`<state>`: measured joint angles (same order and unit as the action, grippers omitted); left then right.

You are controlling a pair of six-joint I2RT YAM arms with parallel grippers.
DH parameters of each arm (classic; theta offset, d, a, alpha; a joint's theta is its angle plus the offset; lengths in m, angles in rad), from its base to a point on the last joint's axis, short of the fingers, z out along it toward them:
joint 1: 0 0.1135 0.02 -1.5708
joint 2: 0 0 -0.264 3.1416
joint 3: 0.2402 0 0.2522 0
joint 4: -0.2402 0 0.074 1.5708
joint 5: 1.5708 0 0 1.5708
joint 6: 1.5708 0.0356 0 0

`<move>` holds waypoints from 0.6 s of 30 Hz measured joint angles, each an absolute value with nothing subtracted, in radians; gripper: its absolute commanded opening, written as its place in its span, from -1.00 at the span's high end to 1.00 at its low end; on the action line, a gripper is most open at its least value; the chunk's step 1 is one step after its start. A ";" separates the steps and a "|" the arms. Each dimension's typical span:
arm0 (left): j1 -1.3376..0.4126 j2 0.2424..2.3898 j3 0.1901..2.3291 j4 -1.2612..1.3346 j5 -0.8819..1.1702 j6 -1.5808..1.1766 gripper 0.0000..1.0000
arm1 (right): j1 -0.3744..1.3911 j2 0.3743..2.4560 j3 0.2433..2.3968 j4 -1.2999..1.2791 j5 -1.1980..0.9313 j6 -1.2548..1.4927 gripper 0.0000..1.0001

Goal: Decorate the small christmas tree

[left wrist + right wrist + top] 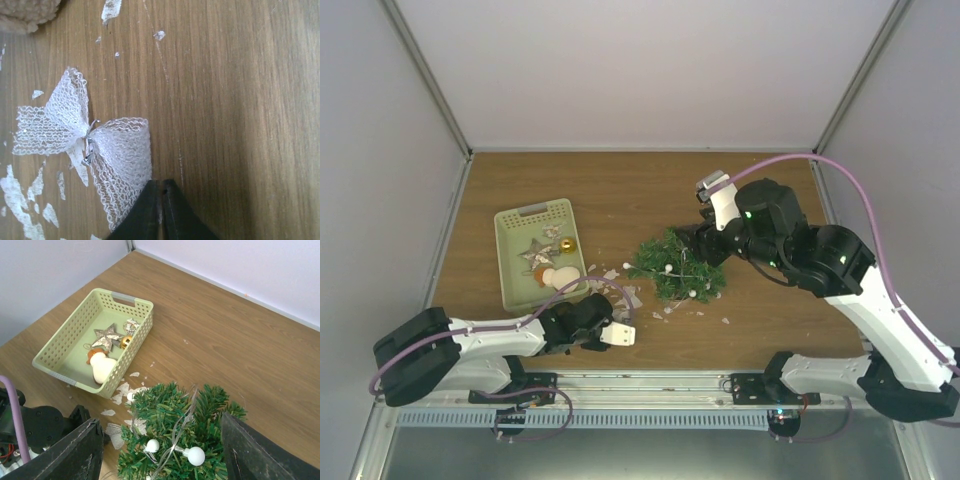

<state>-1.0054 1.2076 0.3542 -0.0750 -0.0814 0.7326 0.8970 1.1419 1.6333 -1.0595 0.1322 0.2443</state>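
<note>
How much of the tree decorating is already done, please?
Done: the small christmas tree carries a string of white balls. In hand: the left hand is shut at a white mesh bow; the open right hand hovers above the tree. Left: the star and gold ball wait in the tray.

Wooden table (620, 190): green tray (533, 210), small christmas tree (670, 262), mesh bow (85, 140), white flakes (20, 200).
</note>
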 measured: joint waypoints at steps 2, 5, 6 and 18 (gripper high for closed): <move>-1.006 1.208 0.354 -0.072 -0.096 0.732 0.30 | 0.897 1.142 1.633 -1.058 0.132 0.244 -0.31; -1.005 1.207 0.357 -0.048 -0.109 0.730 0.14 | 0.897 1.140 1.632 -1.053 0.132 0.244 -0.31; -1.006 1.206 0.357 -0.044 -0.113 0.730 0.10 | 0.897 1.140 1.632 -1.054 0.132 0.244 -0.31; -1.007 1.213 0.358 -0.019 -0.124 0.730 0.08 | 0.895 1.140 1.628 -1.053 0.131 0.244 -0.32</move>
<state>-1.0065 1.2133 0.3576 -0.0189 -0.1238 0.7296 0.8951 1.1400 1.6283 -1.0534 0.1314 0.2440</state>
